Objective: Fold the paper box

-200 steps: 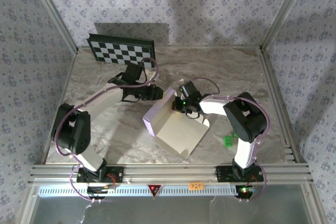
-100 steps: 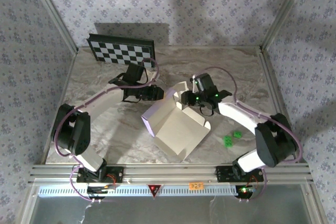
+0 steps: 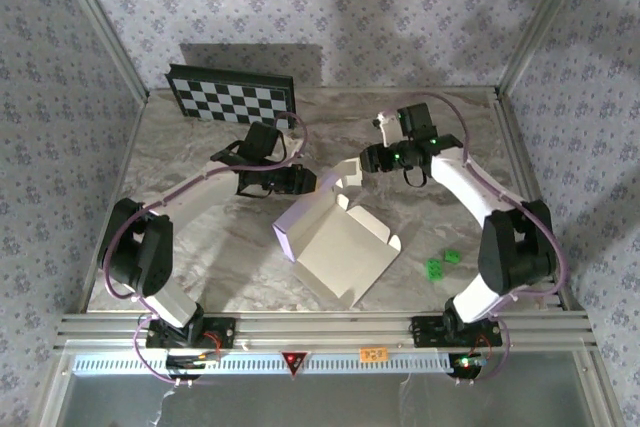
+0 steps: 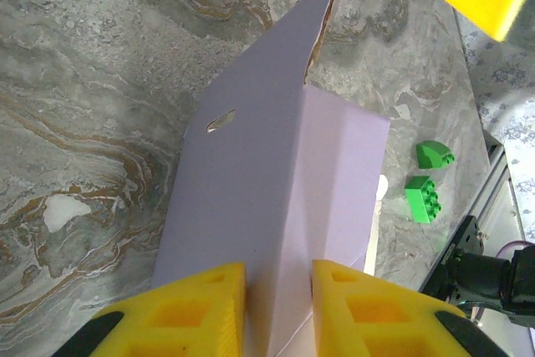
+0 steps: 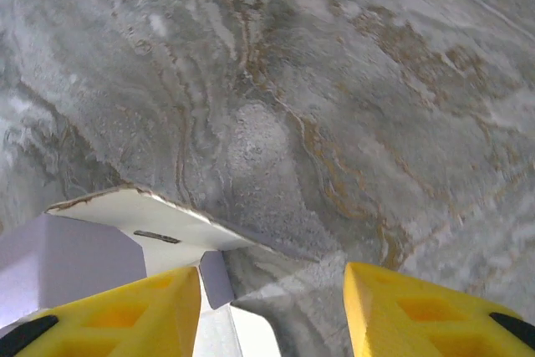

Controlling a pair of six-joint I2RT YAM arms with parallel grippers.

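Overhead, the marbled counter (image 3: 190,237) spans a cell closed by patterned walls on 3 sides. The 2 arms rise from its near edge and bend inward toward the middle.

The box (image 3: 345,252) lies near the centre of the counter, partly folded: its broad pale panel rests flat, 1 long wall is raised along the left edge, and a smaller flap stands up at the far corner. In the left wrist view the box (image 4: 276,198) appears as a lavender panel with a small slot, creased lengthwise. In the right wrist view, a corner of the box (image 5: 75,248) and a white flap edge lie just beside the left-hand finger.

A checkerboard panel (image 3: 232,100) leans at the far left of the counter against the back wall, well apart from the box.

The left gripper (image 3: 308,180) meets the far end of the raised wall. Seen from the wrist, the left gripper (image 4: 278,307) has its jaws closed on the box, 1 yellow pad on each side of the creased panel.

The right gripper (image 3: 356,163) sits beside the upright flap at the far corner. Seen from its wrist, the right gripper (image 5: 272,307) has its jaws spread, with bare counter between them and nothing gripped.

2 green bricks (image 3: 434,268) lie close together on the counter to the right of the box, clear of it. They also appear beyond the box's edge in the left wrist view (image 4: 422,198).
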